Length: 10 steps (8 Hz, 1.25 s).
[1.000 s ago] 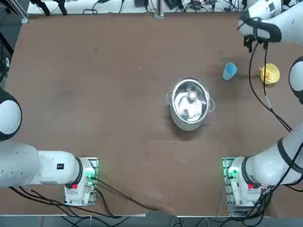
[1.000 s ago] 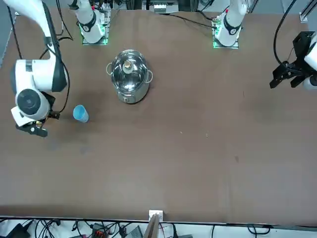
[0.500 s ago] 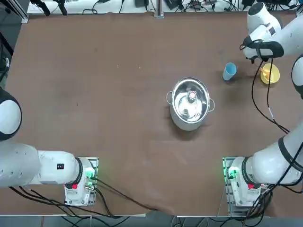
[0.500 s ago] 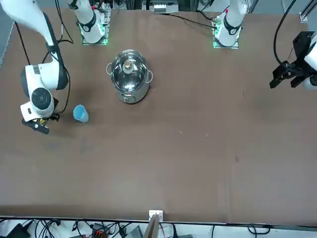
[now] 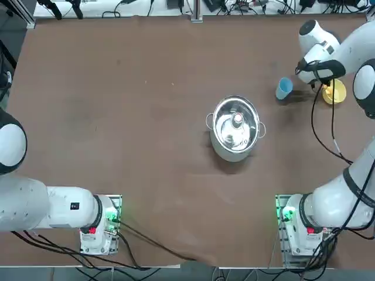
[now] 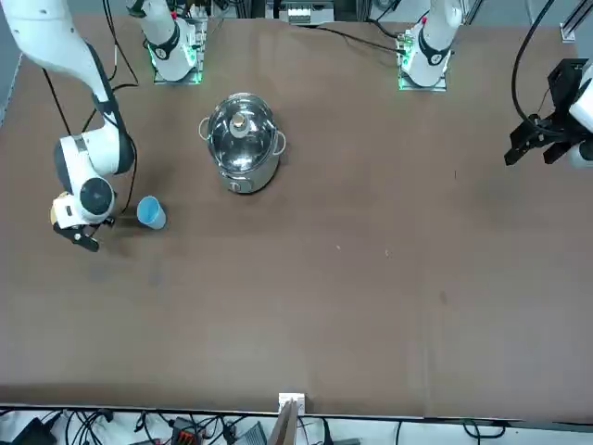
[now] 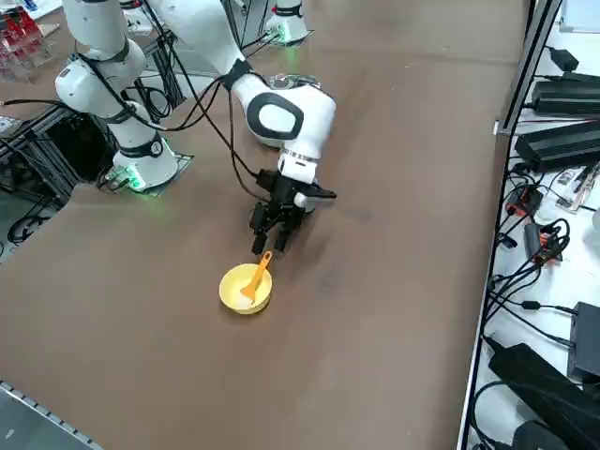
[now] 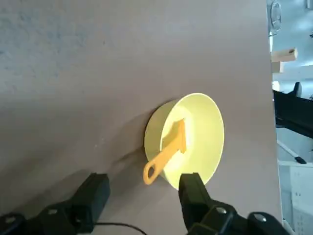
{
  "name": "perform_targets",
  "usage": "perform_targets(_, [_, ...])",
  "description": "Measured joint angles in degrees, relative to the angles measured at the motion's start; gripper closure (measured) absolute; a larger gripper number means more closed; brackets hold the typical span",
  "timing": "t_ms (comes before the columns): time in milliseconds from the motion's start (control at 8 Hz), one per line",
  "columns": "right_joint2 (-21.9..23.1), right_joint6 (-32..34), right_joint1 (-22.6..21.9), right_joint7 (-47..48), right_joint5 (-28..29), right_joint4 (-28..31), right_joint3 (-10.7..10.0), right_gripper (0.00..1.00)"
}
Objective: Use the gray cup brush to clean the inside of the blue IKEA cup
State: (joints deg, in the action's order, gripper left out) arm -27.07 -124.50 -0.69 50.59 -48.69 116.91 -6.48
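Plainly smooth, round yellow bowl [image 8: 208, 132].

Surroundings: broad brown tabletop [image 5: 146, 146], matte, a few small pale flecks and faint scuffs, with soft shadows and a mild sheen from the light. Along its right edge in the right side view — a metal frame rail [image 7: 500, 187], beyond it a white surface [image 7: 562, 272] carrying black power bricks [image 7: 560, 143], a tangle of dark cables [image 7: 539, 258] and a larger black case [image 7: 539, 384]. Beside the table in the right side view, upper left corner: red-capped clear bottles [image 7: 23, 42] standing close together; gray floor [image 5: 17, 35] visible past the table's left side in the top view.
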Motion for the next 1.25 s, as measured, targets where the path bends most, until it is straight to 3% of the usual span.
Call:
perform_targets(250, [-0.7,0.9,0.0,1.2,-1.8,0.0,0.0,0.18])
perform_targets(375, [-0.8,1.8,-0.1,1.7,-2.3,-0.1,0.0,0.26])
perform_targets(750, [-1.2,3.2,-0.6,2.9,-2.9,-0.3,0.1,0.36])
perform_targets(1250, [-1.9,4.1,-0.8,3.4,-5.2,-1.1,0.2,0.38])
